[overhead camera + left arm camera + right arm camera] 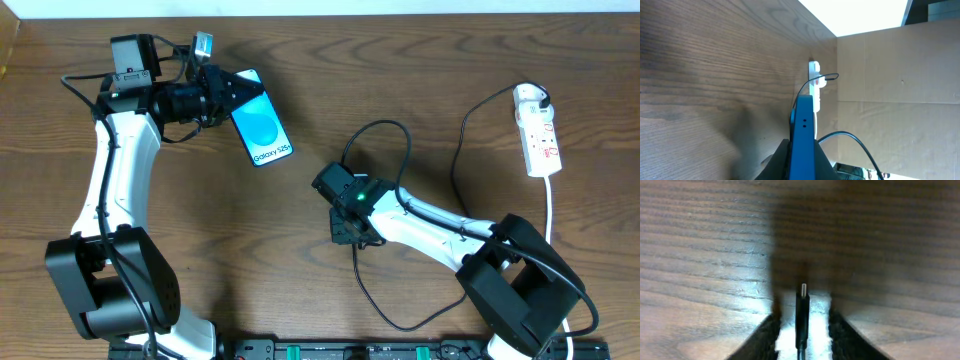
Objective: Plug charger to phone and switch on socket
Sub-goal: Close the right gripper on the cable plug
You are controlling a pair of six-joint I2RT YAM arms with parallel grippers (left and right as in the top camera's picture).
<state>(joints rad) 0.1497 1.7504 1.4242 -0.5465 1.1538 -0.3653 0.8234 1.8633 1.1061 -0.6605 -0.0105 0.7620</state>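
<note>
My left gripper (222,92) is shut on the phone (262,127), gripping its top end and holding it with the blue-cyan screen up at the far left. In the left wrist view the phone (804,117) shows edge-on between the fingers (803,152). My right gripper (352,232) sits low over mid-table, open, with the charger's plug tip (802,305) between its fingers (802,325) and a gap on each side. The thin black charger cable (461,140) runs to a white adapter (530,96) on the socket (540,135) at the far right. The socket (814,82) also shows in the left wrist view.
The charger cable loops on the table in front of the right arm (400,322). The socket's white cord (551,205) runs toward the front right. A cardboard wall (890,90) stands beyond the socket's side of the table.
</note>
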